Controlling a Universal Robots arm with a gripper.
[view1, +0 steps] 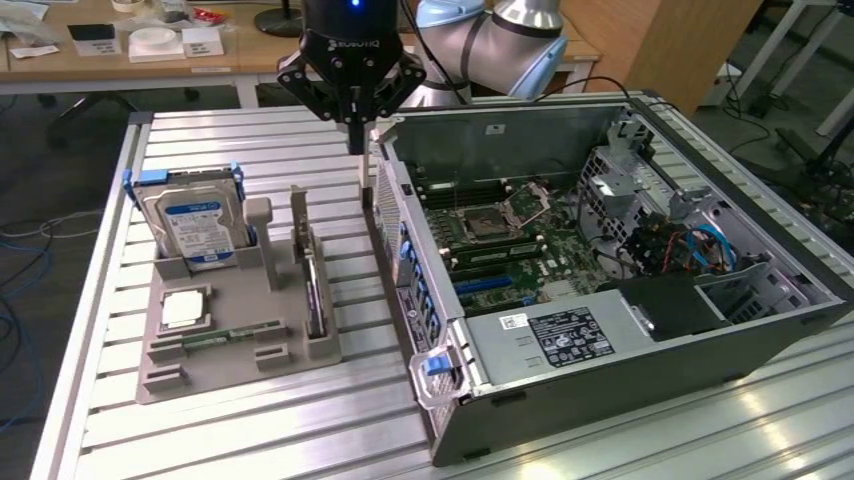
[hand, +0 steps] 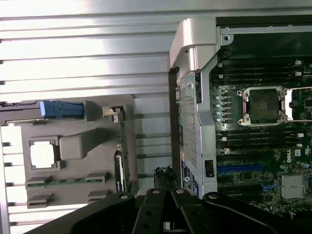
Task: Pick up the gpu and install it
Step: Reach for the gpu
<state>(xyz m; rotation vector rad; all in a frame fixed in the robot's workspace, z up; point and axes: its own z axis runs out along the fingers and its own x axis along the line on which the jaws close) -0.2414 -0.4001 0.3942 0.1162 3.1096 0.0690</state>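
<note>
The gripper (view1: 358, 120) (hand: 165, 192) hangs on the arm (view1: 494, 40) with its jaws clenched together, tips pointing down. It sits above the far end of the narrow gap between the grey tray (view1: 227, 370) (hand: 97, 122) and the open computer case (view1: 427, 290) (hand: 190, 122), close to the case's far corner on the exterior view's left. The gpu (view1: 312, 285) (hand: 122, 151) stands on edge in a slot along the tray's side nearest the case. It runs from near to far with its silver bracket upright at the far end, and it is apart from the gripper, which is above and just beyond that bracket end. Elsewhere in the tray, the hard drive (view1: 198, 225) stands upright in a blue carrier at the far corner on the exterior view's left. A square processor chip (view1: 184, 308) (hand: 41, 155) lies flat nearer the front, and a narrow green memory stick (view1: 220, 340) (hand: 66, 181) lies in a groove nearer still. The case lies on its side on the slatted aluminium table (view1: 267, 440) (hand: 87, 58), on the exterior view's right of the tray. Its motherboard (view1: 521, 240) (hand: 263, 146) faces up, with the processor socket (view1: 487, 215) (hand: 263, 105) toward the far side and the labelled power supply (view1: 561, 335) at the near end.
</note>
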